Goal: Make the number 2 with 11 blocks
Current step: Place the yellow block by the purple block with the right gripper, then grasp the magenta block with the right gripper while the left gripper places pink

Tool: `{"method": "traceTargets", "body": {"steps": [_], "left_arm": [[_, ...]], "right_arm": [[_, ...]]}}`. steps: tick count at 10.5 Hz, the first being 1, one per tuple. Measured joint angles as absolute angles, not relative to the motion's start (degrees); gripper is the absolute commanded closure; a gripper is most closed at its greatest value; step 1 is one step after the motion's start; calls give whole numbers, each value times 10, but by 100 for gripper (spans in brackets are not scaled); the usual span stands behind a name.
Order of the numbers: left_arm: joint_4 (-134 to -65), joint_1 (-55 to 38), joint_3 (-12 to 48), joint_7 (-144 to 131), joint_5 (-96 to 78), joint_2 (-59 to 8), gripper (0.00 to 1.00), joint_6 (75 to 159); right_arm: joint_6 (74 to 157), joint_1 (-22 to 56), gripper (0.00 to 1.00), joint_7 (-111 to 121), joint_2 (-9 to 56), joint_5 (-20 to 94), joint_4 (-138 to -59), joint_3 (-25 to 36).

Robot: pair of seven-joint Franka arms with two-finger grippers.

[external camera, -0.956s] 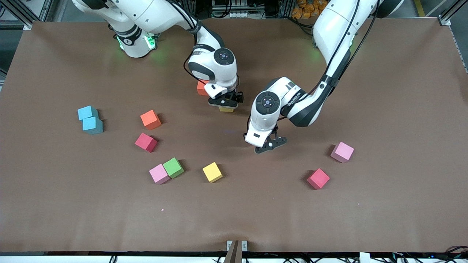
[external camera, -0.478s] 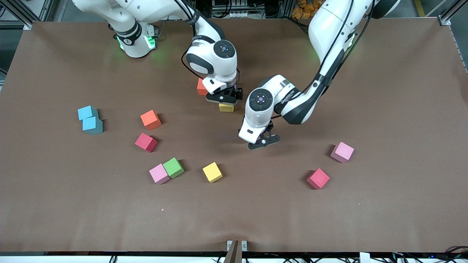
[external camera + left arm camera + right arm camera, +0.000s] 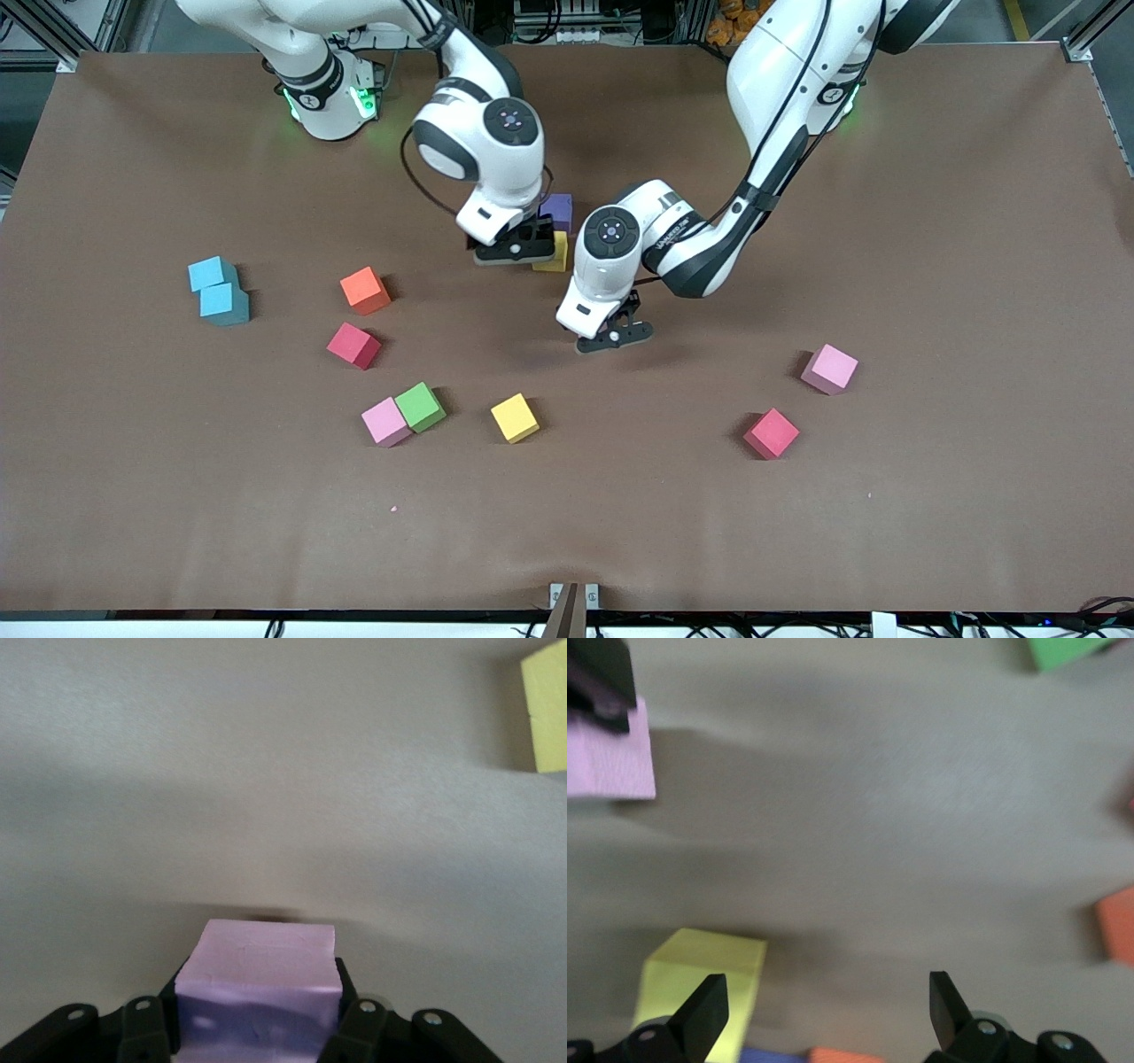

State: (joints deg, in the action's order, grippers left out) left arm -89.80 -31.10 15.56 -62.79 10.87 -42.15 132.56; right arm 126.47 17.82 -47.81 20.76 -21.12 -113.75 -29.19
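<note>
Holding a pale purple cube (image 3: 259,992) clamped between its fingers, my left gripper (image 3: 611,338) hangs over bare table near the started figure, and the gap that matters is from that cube to the yellow cube (image 3: 556,254) already laid down. In the left wrist view a loose yellow cube (image 3: 544,713) sits well apart from the held one, up in a corner and off to one side, and the laid one is out of view, so I judge the carry still has to run toward it and sideways before I can set edge to edge. A darker purple cube (image 3: 556,211) touches the yellow cube on the side farther from the front camera. My right gripper (image 3: 514,252) is just beside the yellow cube, jaws wide apart and empty; its own wrist view shows the yellow cube (image 3: 700,988) at one finger, with slivers of purple and orange past it. That arm is nearer the yellow cube than my left, so I think it must clear off first. Loose blocks lie scattered nearer the front camera than the yellow cube: another yellow (image 3: 515,417), green (image 3: 420,406), pink (image 3: 386,422).
</note>
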Motion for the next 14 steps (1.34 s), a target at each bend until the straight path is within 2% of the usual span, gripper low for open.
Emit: {"method": "traceTargets", "body": {"steps": [2,4,9,11,14], "left_arm": [[-897,-326,155,-627,109,-429,86,1333],[-896,-344,155,-627,109,-433,86,1336],[-885,-370,154,-628,109,-443,86,1343],[-871,-378,152,-629,109,-456,86,1344],[-861,-404,137,-629,110,-467,86,1344]], "right_arm": [[1267,133,0,-358,194,-211,-1141,-291],[1303,68,0,-223,195,-212,-1151,-290],[1357,-77,0,75,228,-212,-1160,-290],[1360,-117,0,157,243,-211,-1156,-290],[1362,-126,0,189,269,-211,-1153,-293]]}}
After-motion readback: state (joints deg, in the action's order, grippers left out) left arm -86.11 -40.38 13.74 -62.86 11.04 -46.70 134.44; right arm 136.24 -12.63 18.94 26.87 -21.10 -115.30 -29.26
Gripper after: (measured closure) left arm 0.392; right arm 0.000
